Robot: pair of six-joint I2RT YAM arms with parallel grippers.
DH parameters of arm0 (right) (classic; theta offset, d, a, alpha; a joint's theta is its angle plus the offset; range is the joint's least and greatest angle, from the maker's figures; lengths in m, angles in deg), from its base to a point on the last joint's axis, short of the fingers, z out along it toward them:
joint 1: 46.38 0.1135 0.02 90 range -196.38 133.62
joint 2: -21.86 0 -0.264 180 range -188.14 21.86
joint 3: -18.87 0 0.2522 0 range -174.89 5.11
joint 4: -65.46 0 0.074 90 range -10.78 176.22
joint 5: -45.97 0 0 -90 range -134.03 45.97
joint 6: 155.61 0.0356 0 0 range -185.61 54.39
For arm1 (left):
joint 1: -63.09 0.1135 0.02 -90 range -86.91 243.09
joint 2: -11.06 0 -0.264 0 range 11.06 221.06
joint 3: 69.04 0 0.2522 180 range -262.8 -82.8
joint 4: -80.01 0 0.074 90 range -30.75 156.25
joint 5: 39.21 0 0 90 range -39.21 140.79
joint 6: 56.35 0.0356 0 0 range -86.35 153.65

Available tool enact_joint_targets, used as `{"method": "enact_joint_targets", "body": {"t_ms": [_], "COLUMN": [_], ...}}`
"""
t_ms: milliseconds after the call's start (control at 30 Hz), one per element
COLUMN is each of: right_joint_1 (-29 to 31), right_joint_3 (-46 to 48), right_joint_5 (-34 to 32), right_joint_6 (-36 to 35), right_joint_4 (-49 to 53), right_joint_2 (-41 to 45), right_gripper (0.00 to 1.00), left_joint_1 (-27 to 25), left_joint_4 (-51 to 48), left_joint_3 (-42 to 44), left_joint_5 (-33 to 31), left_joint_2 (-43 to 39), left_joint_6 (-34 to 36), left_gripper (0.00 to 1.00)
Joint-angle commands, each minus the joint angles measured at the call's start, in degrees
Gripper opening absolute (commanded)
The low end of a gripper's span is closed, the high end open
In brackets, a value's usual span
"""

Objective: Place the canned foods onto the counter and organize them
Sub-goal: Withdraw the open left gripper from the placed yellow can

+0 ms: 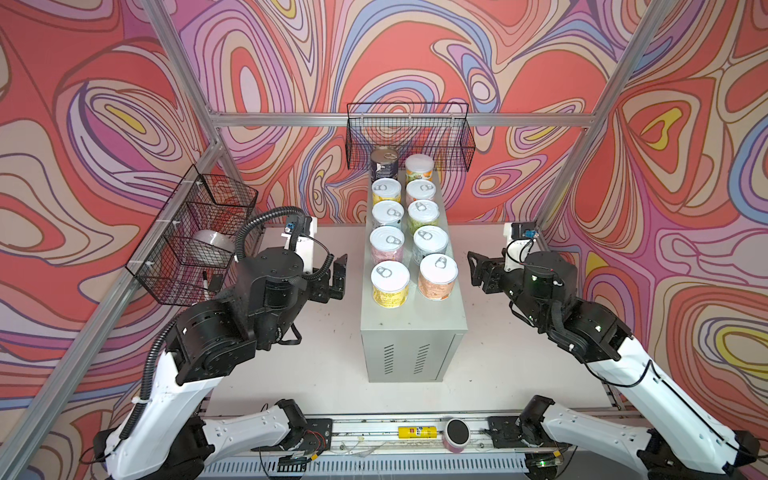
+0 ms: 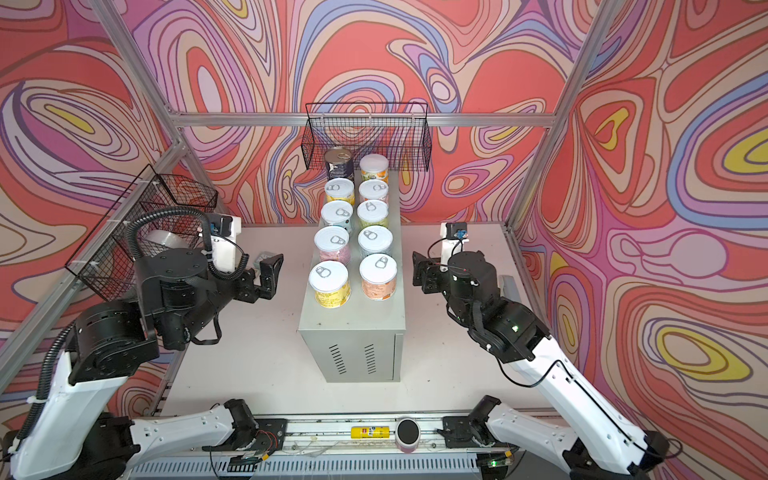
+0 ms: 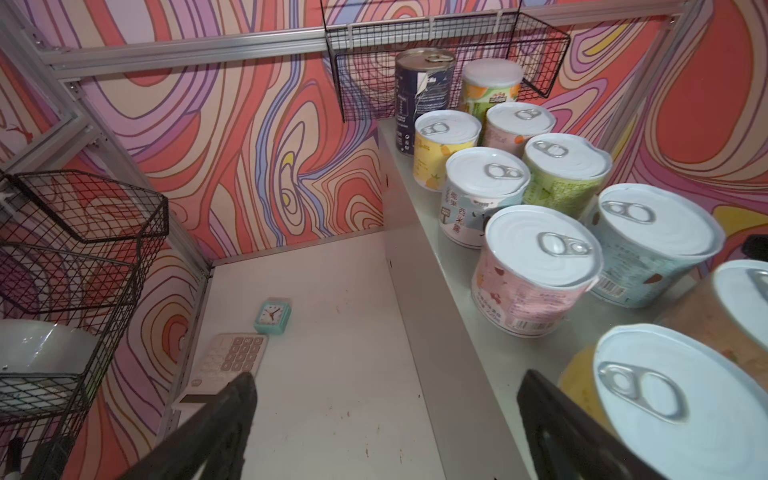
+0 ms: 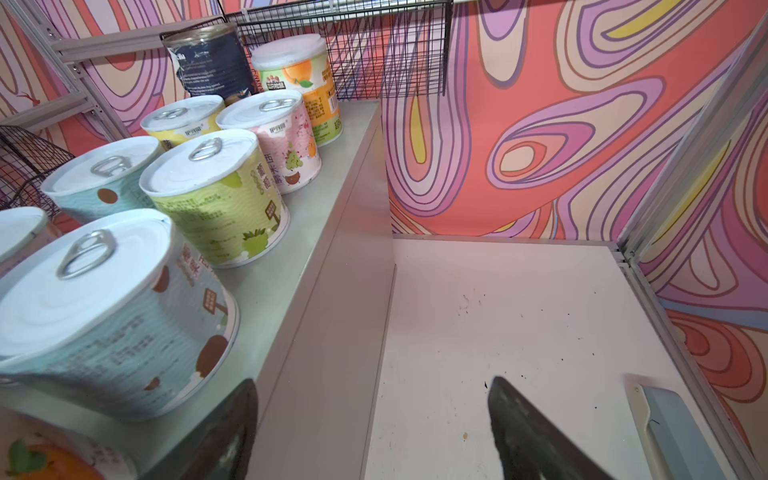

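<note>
Lengthwise along counter [image 1: 415,320], canned foods [image 1: 387,213] upright

Open tabletop [image 1: 324,353] either side of counter [image 1: 411,318]; cans [image 1: 390,272] across its top.

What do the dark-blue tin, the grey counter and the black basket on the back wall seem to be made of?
Dark-blue tin: likely metal, shiny silver lid, paper label that looks torn.
Counter: probably painted sheet metal, light grey, glossy top, punched vent slots.
Basket: thin wire mesh, black, perhaps coated.
</note>
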Motion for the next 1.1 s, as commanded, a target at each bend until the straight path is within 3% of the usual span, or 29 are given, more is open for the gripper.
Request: {"method": "enact_joint_targets", "body": {"t_ms": [0, 367, 1067], "right_joint_1": [1.34, 3.86, 5.23], "right_joint_3": [-1.58, -2.92, -2.03], "right_joint_5": [-3.33, -3.14, -0.53], "right_joint_6": [-1.12, -0.75, -0.70], "right_joint_4": [0.23, 0.06, -2.28], "right_joint_2": [-0.51, -1.99, -4.16], "right_gripper": [0.89, 0.89, 0.88], "left_joint_1": [2.97, 11.79, 23.56], "left_joint_4": [0.53, 4.07, 11.03], "left_joint_3": [1.77, 5.80, 16.85], "left_joint_5": [4.86, 16.00, 27.16], "left_joint_2": [-0.92, 2.98, 3.22], "left_joint_6": [-1.97, -2.15, -3.39], "left_gripper": [0.99, 0.98, 0.97]}}
